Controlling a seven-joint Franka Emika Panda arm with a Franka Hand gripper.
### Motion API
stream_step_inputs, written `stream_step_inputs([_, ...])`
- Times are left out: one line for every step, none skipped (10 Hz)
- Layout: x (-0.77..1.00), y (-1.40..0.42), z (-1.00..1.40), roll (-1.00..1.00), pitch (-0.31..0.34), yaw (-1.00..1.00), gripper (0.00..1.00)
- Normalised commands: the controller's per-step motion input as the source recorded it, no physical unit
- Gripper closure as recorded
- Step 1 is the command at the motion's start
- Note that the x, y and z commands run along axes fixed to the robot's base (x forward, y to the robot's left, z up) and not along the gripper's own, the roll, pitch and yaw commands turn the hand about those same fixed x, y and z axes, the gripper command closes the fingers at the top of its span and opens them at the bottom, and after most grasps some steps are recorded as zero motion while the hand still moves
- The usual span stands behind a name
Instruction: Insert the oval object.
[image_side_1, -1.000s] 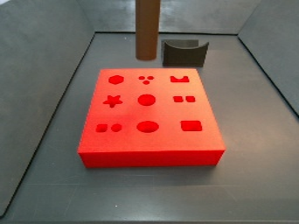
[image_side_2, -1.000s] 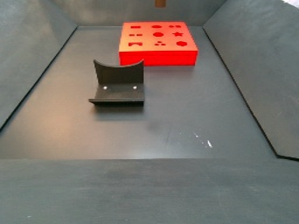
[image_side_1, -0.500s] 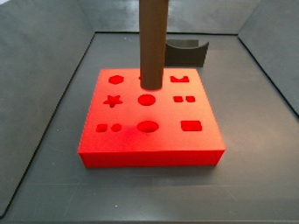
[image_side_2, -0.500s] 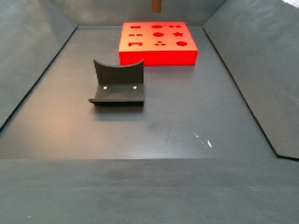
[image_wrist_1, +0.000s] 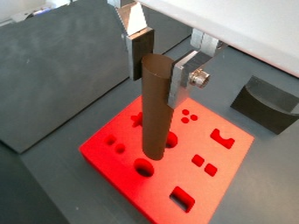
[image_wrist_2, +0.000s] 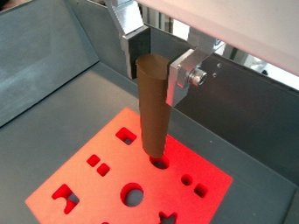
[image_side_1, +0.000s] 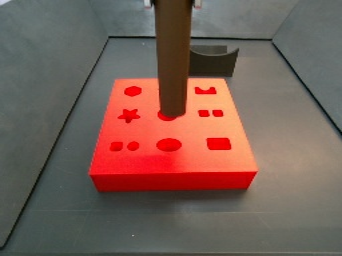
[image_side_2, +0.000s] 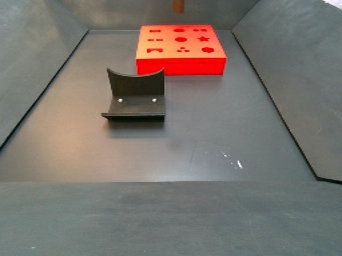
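The oval object (image_side_1: 171, 60) is a tall, smooth, dark brown peg, held upright near its top end. My gripper (image_wrist_1: 158, 66) is shut on it, and the silver fingers (image_wrist_2: 184, 74) press its sides in both wrist views. The gripper is at the top edge of a side view (image_side_1: 171, 3). The red block (image_side_1: 201, 160) with several shaped holes lies under it and also shows in a side view (image_side_2: 181, 64). In both wrist views the peg's lower end hangs close over the oval hole (image_wrist_1: 142, 166) in the block's front row. That hole (image_side_1: 170, 145) shows uncovered in a side view.
The dark grey curved fixture (image_side_1: 214, 58) stands on the floor behind the block, and it also shows in a side view (image_side_2: 134, 95) and a wrist view (image_wrist_1: 268, 103). Grey walls (image_side_1: 54, 140) slope up around the dark floor.
The gripper has carried the peg from behind the block forward over the block's holes. The block and fixture have not moved.
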Motion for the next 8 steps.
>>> stream_step_inputs([0.10, -0.13, -0.23, 0.00, -0.010, -0.03, 1.00])
stream_step_inputs([0.03, -0.13, -0.33, 0.00, -0.036, -0.05, 1.00])
stream_step_inputs([0.00, -0.13, -0.43, 0.00, -0.054, -0.07, 1.00])
stream_step_inputs([0.00, -0.08, -0.43, -0.01, -0.053, -0.11, 1.00])
stream_step_inputs([0.00, -0.03, -0.33, 0.00, -0.017, -0.16, 1.00])
stream_step_inputs([0.00, 0.00, -0.23, 0.00, 0.000, -0.15, 1.00])
stream_step_inputs([0.00, 0.00, -0.12, 0.00, 0.000, -0.05, 1.00])
stream_step_inputs([0.00, 0.00, 0.00, 0.03, 0.004, 0.00, 1.00])
